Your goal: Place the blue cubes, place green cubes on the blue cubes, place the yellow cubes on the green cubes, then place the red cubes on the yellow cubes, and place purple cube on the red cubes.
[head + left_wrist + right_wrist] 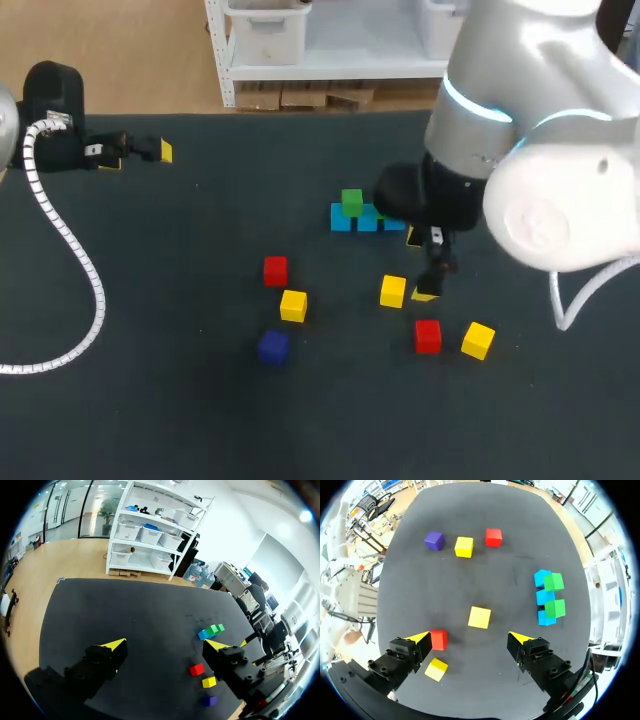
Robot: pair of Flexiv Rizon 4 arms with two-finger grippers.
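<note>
A short row of blue cubes (345,220) (543,597) lies right of the table's middle, with two green cubes (351,202) (553,582) on top. My right gripper (418,265) (469,638) hangs open beside that row. A yellow cube (393,291) (479,617) lies just ahead of it, and a red cube (428,336) (439,639) sits by one finger. Another yellow cube (478,340) (436,669) lies near. Further left are a red cube (275,270) (493,537), a yellow cube (293,305) (464,546) and the purple cube (273,346) (434,540). My left gripper (140,152) (165,645) stands open and empty at the far left.
A white ribbed cable (70,250) curves across the table's left side from my left arm. The dark mat (180,400) covers the table, and its front left part holds no cubes.
</note>
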